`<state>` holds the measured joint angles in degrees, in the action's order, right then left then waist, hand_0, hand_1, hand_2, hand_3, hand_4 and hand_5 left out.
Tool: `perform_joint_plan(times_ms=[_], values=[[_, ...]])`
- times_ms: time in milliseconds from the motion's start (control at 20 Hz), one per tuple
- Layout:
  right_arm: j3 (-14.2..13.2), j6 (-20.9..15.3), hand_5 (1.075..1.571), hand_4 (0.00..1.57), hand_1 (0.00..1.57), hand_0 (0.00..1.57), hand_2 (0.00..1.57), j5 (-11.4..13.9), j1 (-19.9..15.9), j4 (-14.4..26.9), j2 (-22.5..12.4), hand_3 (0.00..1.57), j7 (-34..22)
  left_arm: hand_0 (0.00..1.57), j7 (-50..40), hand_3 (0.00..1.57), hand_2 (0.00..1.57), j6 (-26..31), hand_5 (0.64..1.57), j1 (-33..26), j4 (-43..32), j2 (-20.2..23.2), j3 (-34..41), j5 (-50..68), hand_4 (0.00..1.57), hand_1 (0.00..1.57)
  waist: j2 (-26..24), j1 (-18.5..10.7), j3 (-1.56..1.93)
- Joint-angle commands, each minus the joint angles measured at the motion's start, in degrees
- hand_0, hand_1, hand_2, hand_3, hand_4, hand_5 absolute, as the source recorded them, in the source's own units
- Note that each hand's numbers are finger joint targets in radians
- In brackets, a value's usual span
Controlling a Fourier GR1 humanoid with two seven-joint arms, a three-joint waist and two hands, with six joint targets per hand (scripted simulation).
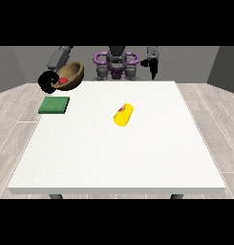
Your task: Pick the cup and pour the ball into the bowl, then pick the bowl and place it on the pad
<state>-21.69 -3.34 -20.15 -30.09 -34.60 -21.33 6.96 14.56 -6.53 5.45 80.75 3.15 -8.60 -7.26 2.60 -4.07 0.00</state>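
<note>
Hand at the view's left [48,81]: black, curled round the near-left rim of the brown bowl [70,75], holding it lifted above the table's far-left corner. Bowl tipped, open side turned toward the camera, red ball [63,80] showing inside close to the hand. Exactly how the fingers lie on the rim: too small to tell.

Just below and nearer: green pad [54,105], flat on the white table [137,158] by its left edge, a little near of the bowl and apart from it, nothing resting on it.

Further right, around the table's middle: yellow cup [123,115], lying on its side, well apart from both bowl and pad, a touch of red at its far-left end, untouched by either hand.

Far right: hand at the view's right [152,64], hanging by the robot's side behind the table's far edge, holding nothing, fingers pointing down and seemingly relaxed.

Step in hand, as judged: pouring done, with ball in bowl and cup laid aside; now the carry of the bowl to the pad, about at its last stretch.

Next move, likely: bring the bowl a little nearer and down, level it so the ball stays in, centre it over the green square, set the base flat, then open and withdraw. Risk: tipped bowl spilling the ball, or landing half off the pad's edge.
</note>
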Motion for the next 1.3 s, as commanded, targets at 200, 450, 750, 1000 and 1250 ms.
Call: perform_joint_plan(times_ms=[200,450,750,1000,1250], values=[[-2.5,4.9,1.486,0.97,1.57,1.57,1.57,-3.4,0.0,-1.7,-7.7,1.41,-4.9,0.0,8.5,0.0,0.0,-1.6,1.348,-0.7,-6.1,-2.2,1.1,-1.3,1.18,0.0,1.9,1.5,0.0],[-7.1,10.3,1.502,0.95,1.57,1.57,1.57,-6.4,1.3,3.2,-12.7,0.87,0.2,0.0,10.0,0.0,0.0,-2.0,1.345,-0.7,-3.2,-3.0,-1.0,-2.3,1.18,0.0,8.7,-1.7,0.05],[-8.4,14.9,1.51,0.84,1.55,1.55,1.57,-7.2,1.2,9.3,-15.4,0.78,4.9,0.0,9.2,0.0,0.0,0.1,1.357,0.4,1.4,-2.6,-1.2,-2.4,1.17,0.0,12.3,-3.4,0.06],[-5.7,5.6,1.567,0.0,1.48,1.48,1.57,-1.3,3.2,7.6,-19.4,0.67,8.2,0.0,8.6,0.0,0.0,0.3,1.362,1.2,0.8,-1.4,-0.5,-2.9,1.17,0.0,12.3,-2.5,0.01],[-4.6,4.1,1.568,0.0,1.24,1.24,1.3,0.2,2.0,8.6,-20.0,1.36,9.0,0.0,7.5,0.0,0.0,-1.4,1.366,-1.2,1.1,-3.1,-2.5,-3.4,1.17,0.0,9.5,-2.9,0.04]])
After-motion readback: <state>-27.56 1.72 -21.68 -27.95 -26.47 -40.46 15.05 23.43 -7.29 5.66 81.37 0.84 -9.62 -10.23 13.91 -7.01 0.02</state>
